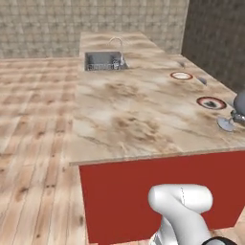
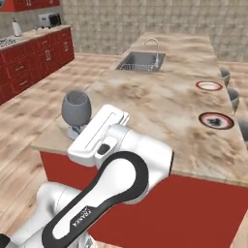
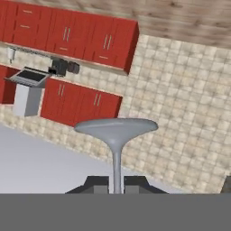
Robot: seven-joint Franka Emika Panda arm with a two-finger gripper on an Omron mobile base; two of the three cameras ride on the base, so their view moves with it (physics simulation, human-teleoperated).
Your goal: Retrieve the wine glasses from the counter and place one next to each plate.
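My gripper [image 3: 117, 182] is shut on the thin stem of a grey-blue wine glass [image 3: 116, 127], whose round foot spreads just beyond the fingertips [image 3: 97, 182]. In the right base view the wine glass [image 2: 76, 107] hangs at the near left corner of the island, just in front of my white hand. At the right edge of the left base view the wine glass [image 1: 239, 103] leans beside the black-rimmed plate [image 1: 211, 102]. The red-rimmed plate [image 1: 181, 75] lies farther back. Both plates [image 2: 216, 120] [image 2: 209, 85] lie along the island's right side. The counter [image 2: 29, 35] is far left.
The marbled island top [image 2: 160, 104] has a sink with a tap [image 2: 141, 61] at its far end. Grey stools [image 2: 234, 97] stand along its right side. A paper towel roll [image 2: 16, 26] and a toaster [image 2: 50, 19] sit on the far counter over red cabinets.
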